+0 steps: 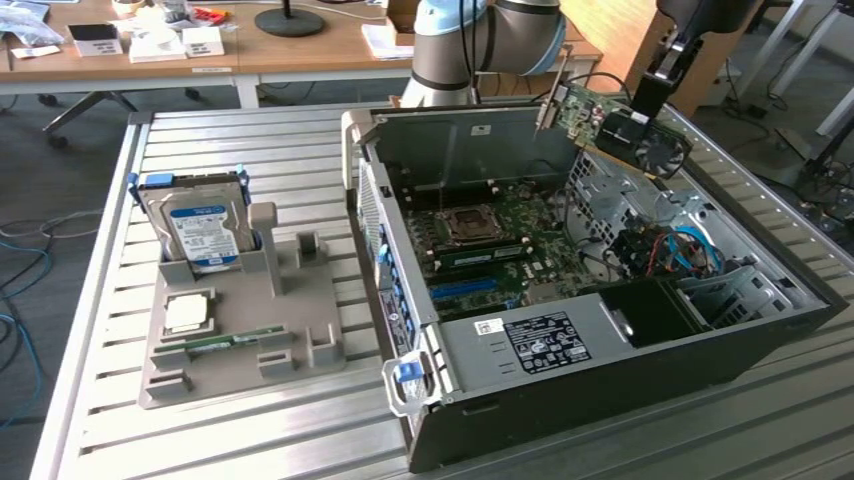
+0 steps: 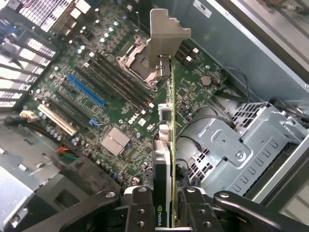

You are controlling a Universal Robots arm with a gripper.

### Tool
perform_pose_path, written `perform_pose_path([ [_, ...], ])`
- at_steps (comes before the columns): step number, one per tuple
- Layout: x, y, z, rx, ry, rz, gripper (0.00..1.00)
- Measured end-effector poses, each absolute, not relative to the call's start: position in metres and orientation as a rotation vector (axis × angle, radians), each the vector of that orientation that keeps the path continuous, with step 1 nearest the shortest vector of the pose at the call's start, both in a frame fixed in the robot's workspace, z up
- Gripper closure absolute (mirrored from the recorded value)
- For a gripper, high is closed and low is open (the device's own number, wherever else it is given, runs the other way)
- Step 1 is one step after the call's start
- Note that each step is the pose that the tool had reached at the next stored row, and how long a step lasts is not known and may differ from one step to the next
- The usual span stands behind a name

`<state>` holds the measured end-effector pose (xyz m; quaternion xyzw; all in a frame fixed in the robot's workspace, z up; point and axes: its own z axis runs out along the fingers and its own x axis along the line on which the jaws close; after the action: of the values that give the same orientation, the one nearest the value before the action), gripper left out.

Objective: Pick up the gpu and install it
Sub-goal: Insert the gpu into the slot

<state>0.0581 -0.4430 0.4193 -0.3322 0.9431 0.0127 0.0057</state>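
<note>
The gpu [image 1: 611, 122] is being held in the hand [image 1: 643, 108], whose fingers [image 2: 141, 209] are being pressed narrow against the card's two faces. It is being carried in the air, clear of the motherboard [image 1: 497, 235] and above the open case [image 1: 627, 375] lying on its side on the tabletop [image 1: 254, 140].

In the wrist view the card [image 2: 166, 159] is being seen edge-on. Its long axis is running straight out from the hand [image 2: 166, 215], and the silver bracket [image 2: 163, 36] is being carried at the far end. The black shroud is facing one finger and the green board the other.

The blue slot [image 2: 86, 90] and the pale slot [image 2: 57, 120] are being left off to the shroud side of the hand, well apart from the card's lower edge. The silver drive cage [image 2: 231, 145] is being passed on the board side. The card's long axis is also being held at an angle to the blue slot's line, not along it.

From the exterior view, the blue slot [image 1: 467, 292] is lying well below the hand and toward that view's left. By this reckoning the card is lifted but not yet seated.
</note>
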Motion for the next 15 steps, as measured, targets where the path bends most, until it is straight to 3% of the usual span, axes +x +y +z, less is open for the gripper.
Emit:
perform_pose_path([
  [15,0.0581,-0.443,0.4191,-1.264,2.866,0.04,0.73],
])
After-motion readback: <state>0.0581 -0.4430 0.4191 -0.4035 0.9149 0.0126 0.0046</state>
